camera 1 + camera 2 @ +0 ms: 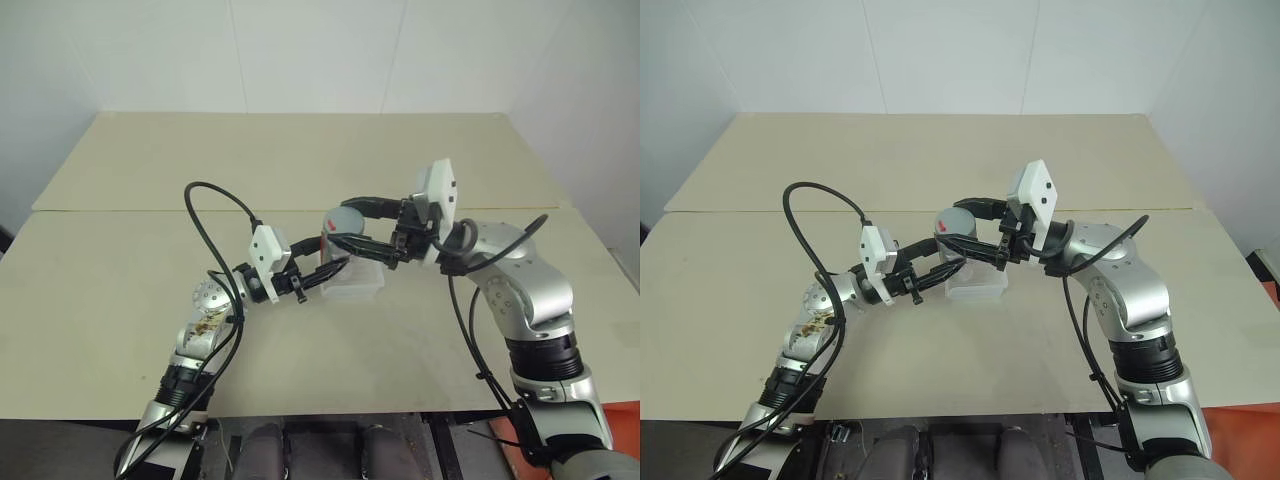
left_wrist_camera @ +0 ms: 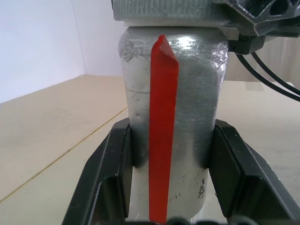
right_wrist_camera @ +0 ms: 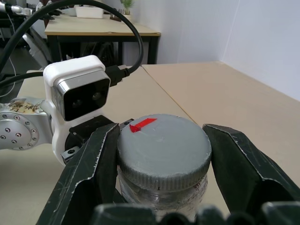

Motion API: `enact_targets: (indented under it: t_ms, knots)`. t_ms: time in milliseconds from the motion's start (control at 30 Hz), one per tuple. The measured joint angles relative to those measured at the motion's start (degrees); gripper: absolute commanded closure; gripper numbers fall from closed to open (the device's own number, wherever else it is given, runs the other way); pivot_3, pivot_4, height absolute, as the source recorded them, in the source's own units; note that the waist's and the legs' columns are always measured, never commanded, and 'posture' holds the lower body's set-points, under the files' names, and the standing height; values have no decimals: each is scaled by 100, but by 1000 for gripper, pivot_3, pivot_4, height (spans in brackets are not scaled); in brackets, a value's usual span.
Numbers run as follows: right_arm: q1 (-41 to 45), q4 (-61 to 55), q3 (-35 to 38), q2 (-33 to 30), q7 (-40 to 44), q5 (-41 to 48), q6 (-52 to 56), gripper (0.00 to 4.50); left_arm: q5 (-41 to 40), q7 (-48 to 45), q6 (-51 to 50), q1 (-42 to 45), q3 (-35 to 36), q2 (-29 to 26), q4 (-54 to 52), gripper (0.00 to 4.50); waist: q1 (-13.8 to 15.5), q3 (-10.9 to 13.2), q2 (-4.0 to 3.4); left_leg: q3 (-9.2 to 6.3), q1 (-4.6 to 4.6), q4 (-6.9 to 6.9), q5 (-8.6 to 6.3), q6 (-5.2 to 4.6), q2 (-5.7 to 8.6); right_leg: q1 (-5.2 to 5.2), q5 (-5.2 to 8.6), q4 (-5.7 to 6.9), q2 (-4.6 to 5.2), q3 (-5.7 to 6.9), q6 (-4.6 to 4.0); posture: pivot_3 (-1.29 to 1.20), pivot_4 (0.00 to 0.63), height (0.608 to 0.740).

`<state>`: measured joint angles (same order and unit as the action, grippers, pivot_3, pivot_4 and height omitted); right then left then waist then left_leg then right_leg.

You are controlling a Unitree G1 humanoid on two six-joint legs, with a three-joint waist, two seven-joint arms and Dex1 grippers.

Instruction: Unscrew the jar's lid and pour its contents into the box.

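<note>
Your left end effector (image 1: 322, 272) is clamped on the body of the jar (image 2: 171, 131), one black finger (image 2: 105, 183) on each side of the silvery wall, with the red stripe of the label facing its wrist camera. You hold the jar upright and lifted off the table (image 1: 120, 300), near the table's middle, so that the body cannot spin when the cap is turned.

The lid (image 3: 163, 150) is on the jar, its small red mark facing up. Your right end effector (image 3: 161, 157) comes in level from the right side and is closed on the lid's ribbed rim, a finger pressing each flank. That grip from the side looks set for twisting the lid while the left arm resists, so unscrewing seems to be the step in hand; nothing has been poured.

The clear box (image 1: 352, 281) sits on the table just beneath and slightly right of the jar, close enough for a short tip once the lid is off. The contents cannot be made out.

Both arms' black cables loop close around the work, and the two wrist cameras crowd the jar, so watch them as you rotate.
</note>
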<state>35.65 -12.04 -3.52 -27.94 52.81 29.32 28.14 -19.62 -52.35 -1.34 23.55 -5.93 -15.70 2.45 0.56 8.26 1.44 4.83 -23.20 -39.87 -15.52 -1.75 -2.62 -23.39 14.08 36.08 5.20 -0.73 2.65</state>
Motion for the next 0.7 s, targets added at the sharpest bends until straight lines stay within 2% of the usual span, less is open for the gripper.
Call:
enact_targets:
  t_ms: [400,700]
  knots:
    - [663,1228,-252,-187,1397,16,-349,1534,-92,-237,-125,-147,-25,-268,-168,2571,-16,0,0,1,1,1,0,0,-1,0,0,0,-1,0,0,0,150,740]
    - [944,1924,-209,90,2014,373,-397,1534,-333,-310,-297,-293,-1,-434,-457,2571,-12,0,0,0,2,1,0,0,-4,0,0,2,-1,0,0,0,150,740]
